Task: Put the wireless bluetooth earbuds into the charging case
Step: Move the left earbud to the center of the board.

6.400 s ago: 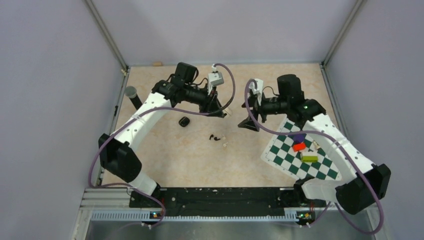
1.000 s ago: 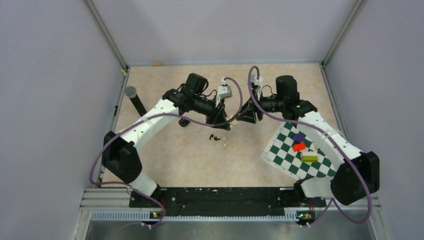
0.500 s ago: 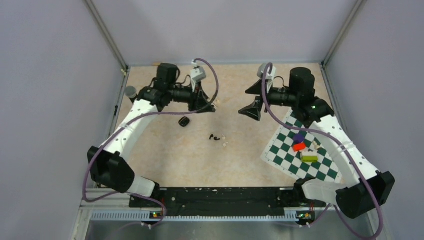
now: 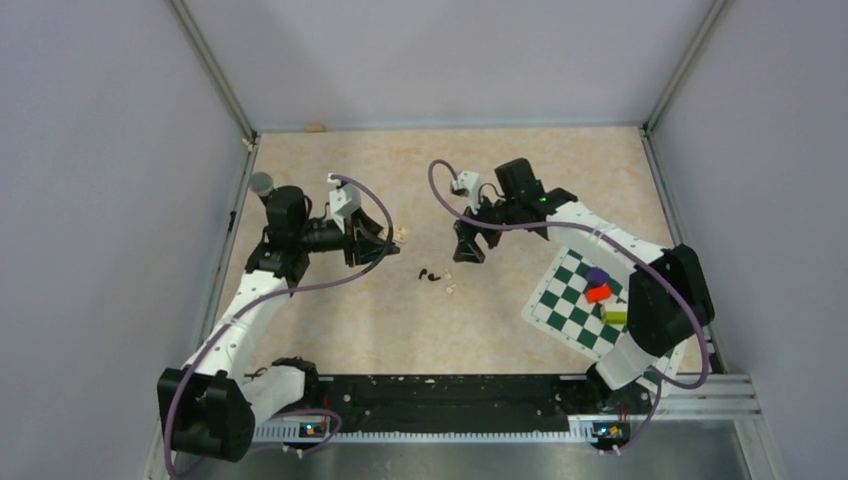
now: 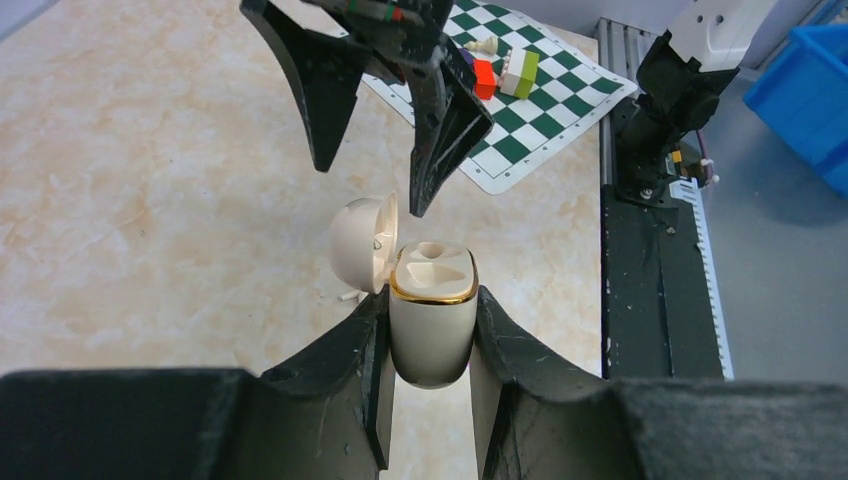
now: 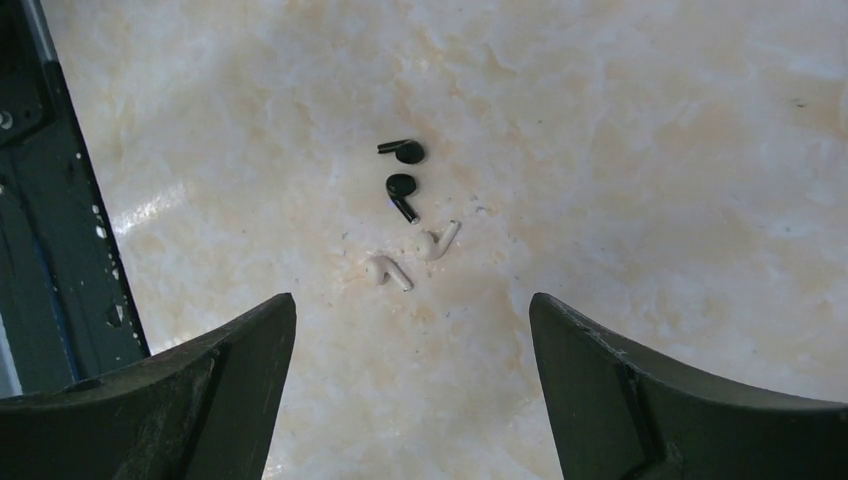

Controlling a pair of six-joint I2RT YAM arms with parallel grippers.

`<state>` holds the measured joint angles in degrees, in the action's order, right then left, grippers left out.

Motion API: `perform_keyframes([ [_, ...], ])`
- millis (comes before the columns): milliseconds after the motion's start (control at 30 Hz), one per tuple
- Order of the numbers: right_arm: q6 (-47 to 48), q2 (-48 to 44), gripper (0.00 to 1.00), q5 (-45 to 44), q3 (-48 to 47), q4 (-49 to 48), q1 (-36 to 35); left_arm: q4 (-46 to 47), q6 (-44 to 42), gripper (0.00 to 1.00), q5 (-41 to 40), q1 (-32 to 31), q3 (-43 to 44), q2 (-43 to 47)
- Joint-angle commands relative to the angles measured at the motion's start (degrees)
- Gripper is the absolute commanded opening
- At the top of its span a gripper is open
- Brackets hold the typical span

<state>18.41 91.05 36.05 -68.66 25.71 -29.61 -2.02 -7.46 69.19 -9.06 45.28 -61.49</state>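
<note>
My left gripper [image 5: 432, 300] is shut on a cream charging case [image 5: 432, 335] with a gold rim. The case stands upright with its lid [image 5: 362, 245] hinged open to the left and its wells showing. In the top view this gripper [image 4: 385, 238] sits left of centre. Two black earbuds [image 6: 402, 170] and two white earbuds [image 6: 410, 255] lie loose on the table, just ahead of my right gripper [image 6: 412, 305]. That gripper is open and holds nothing. From above, the right gripper [image 4: 465, 248] hovers just behind and to the right of the black earbuds [image 4: 430, 272].
A green-and-white checkerboard mat [image 4: 570, 320] lies at the right with purple [image 4: 598, 274], red [image 4: 598, 293] and green [image 4: 618, 316] blocks on it. A grey-topped black post [image 4: 264, 188] stands at the left edge. Metal rails frame the table.
The left arm has drawn back and toward the left with the case. The right arm has swung in and down over the earbuds, and its jaws stand about as wide as a second ago.
</note>
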Motion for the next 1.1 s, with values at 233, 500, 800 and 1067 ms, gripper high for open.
perform_keyframes([
  [233, 6.15, 5.22, 0.80, -9.53, 1.05, -1.91, -7.11, -8.57, -15.82, 0.00, 9.20, 6.60, 1.68, 1.82],
  [500, 2.19, 12.90, 0.61, -11.47, -4.39, 2.17, -7.45, -26.86, -30.10, 0.00, 10.26, 8.18, 6.53, -0.93],
  [800, -0.64, 14.64, 0.71, -18.35, -2.75, -1.70, -10.57, -28.07, -31.79, 0.00, 12.30, 8.22, 6.15, -0.30],
  [1067, -2.24, 17.44, 0.69, -24.30, -3.16, -3.13, -11.48, -28.87, -32.99, 0.00, 14.01, 8.70, 5.97, -0.22],
])
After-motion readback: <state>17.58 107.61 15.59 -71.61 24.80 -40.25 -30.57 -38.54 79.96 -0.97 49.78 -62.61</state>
